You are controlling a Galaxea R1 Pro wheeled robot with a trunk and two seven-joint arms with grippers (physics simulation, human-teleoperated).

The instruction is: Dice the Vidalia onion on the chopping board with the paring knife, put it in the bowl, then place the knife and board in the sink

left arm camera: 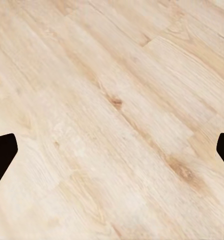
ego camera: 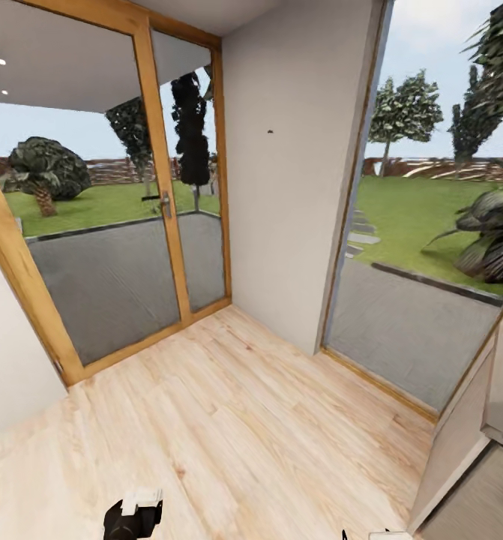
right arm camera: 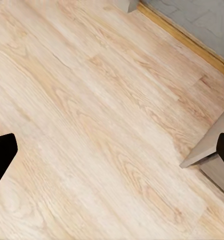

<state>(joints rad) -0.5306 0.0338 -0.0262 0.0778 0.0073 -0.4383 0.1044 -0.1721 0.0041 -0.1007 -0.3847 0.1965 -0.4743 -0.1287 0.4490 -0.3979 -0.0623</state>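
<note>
You're basically at square one, facing a glass door [ego camera: 161, 202] over bare wood floor [ego camera: 229, 420], left gripper [left arm camera: 112, 150] and right gripper [right arm camera: 112, 150] both wide open, holding nothing.

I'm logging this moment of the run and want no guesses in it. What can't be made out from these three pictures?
- Left tool: head view, cut off by the bottom edge.
- Left tool's fingertips: left wrist view, clipped by the side edges, set wide apart over the wooden floor.
- Grey cabinet: head view, cut off by the right edge; only part of its top is in view.
- Door handle: head view, too small for detail.
</note>
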